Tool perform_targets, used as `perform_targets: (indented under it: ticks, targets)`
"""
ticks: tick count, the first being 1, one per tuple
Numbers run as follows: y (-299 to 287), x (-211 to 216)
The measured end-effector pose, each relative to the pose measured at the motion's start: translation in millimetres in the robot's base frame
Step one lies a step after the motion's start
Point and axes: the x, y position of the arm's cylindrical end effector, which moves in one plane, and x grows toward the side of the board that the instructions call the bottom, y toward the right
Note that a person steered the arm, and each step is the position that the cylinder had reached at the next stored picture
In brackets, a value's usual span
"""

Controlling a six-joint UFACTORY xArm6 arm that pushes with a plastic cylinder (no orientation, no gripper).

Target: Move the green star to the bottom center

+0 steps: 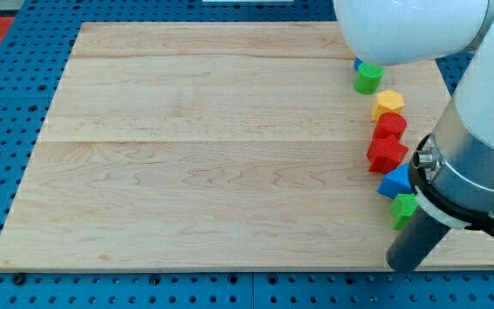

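The green star (404,208) lies near the board's right edge, low in the view, partly hidden behind my arm. My dark rod runs down in front of it, and my tip (402,264) sits just below the star, close to the board's bottom edge. Whether the rod touches the star cannot be told. A blue triangular block (394,182) lies right above the star, touching or nearly touching it.
A column of blocks runs up the right side: a red star (386,154), a red block (391,125), a yellow hexagon (388,102), a green cylinder (367,79) and a sliver of a blue block (358,64) under the arm's white body (410,30). The wooden board (213,154) rests on a blue pegboard.
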Motion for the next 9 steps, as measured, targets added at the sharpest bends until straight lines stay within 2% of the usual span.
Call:
perform_targets:
  ticks: [5, 7, 8, 9]
  targets:
    - [27, 0]
    - [91, -16]
    - [88, -44]
    - [43, -55]
